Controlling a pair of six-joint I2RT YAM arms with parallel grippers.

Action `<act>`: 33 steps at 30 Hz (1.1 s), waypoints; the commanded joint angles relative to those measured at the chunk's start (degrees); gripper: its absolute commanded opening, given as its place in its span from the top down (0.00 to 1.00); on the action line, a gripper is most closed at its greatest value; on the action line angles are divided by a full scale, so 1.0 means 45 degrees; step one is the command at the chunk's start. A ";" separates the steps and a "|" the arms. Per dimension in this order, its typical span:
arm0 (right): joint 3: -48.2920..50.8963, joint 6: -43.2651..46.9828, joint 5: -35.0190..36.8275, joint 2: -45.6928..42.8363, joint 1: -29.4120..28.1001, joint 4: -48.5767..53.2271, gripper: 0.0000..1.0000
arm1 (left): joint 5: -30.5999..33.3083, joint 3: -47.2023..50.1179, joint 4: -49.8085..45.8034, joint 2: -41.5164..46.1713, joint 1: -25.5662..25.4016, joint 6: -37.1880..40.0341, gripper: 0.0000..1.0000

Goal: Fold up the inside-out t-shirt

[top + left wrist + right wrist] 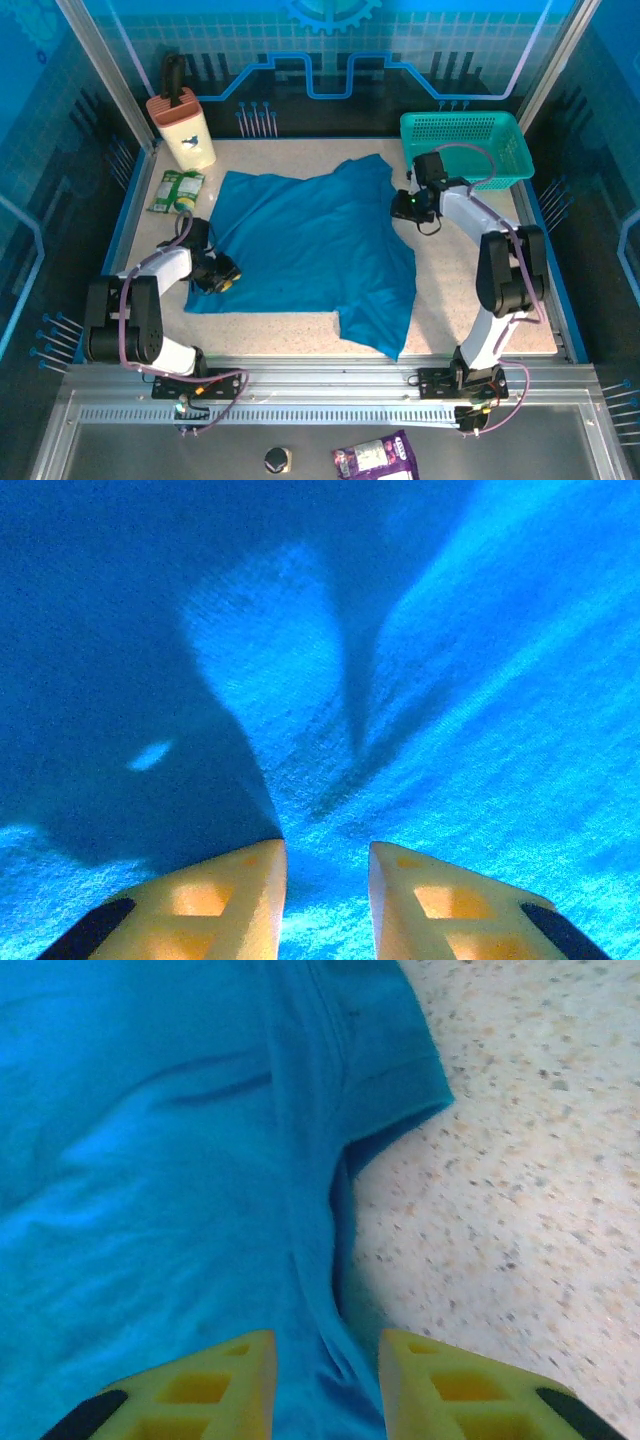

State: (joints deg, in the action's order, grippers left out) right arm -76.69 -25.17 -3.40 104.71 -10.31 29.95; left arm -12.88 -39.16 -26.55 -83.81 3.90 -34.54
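okay, your left gripper [327,852] sits at the near-left edge of the inside-out t-shirt [310,245], fingers closed on a fold. the shirt lies spread across the table [450,290]. farther on, your right gripper [327,1345] is closing over its right edge near a sleeve, short of the teal basket [465,140].

Robotics lab cell: aluminium frame [105,70], blue gear-printed panels [200,30], speckled tabletop [460,300], left arm [150,270] and right arm [470,215] bolted to a slotted rail [330,385].
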 commanded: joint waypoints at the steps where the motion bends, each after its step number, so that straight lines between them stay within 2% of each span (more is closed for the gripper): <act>1: -0.0903 -0.0052 0.0066 0.1263 -0.0226 0.0148 0.70 | 0.0051 0.0147 -0.0670 0.0149 0.0051 -0.0097 0.71; 7: -0.2054 -0.0159 0.0572 0.2606 -0.0352 0.0359 0.77 | 0.0113 0.0185 -0.0686 0.0126 0.0051 -0.0077 0.71; 10: -0.2071 -0.0169 0.0888 0.2633 -0.0355 0.0277 0.88 | 0.0194 0.0260 -0.0722 0.0177 0.0050 -0.0070 0.71; 13: -0.2243 0.0045 0.2199 0.2481 -0.0330 0.0768 0.99 | 0.0368 0.0335 -0.0897 0.0260 0.0051 -0.0058 0.72; 14: -0.2315 0.0158 0.2753 0.2428 -0.0280 0.1022 1.00 | 0.0488 0.0343 -0.1015 0.0297 0.0051 -0.0077 0.72; 17: -0.2355 0.0399 0.3766 0.2374 0.0020 0.1361 1.00 | 0.0780 0.0369 -0.1377 0.0343 0.0070 -0.0101 0.72; 21: -0.2607 0.0762 0.4062 0.2816 0.0317 0.1459 1.00 | 0.0754 0.0518 -0.1464 0.0360 0.0071 -0.0135 0.72; 28: -0.3111 0.1320 0.5579 0.3278 0.0347 0.1747 0.99 | 0.0741 0.0895 -0.1328 0.0704 0.0053 -0.0365 0.72; 33: -0.3557 0.1569 0.5706 0.3082 0.0216 0.2214 0.84 | 0.0278 0.0765 -0.1225 0.0949 0.0071 -0.0422 0.72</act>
State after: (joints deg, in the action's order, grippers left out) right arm -89.84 -19.38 18.96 118.54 -9.10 37.32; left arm -11.42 -36.82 -28.60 -80.73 3.90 -35.24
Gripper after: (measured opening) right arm 0.143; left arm 0.279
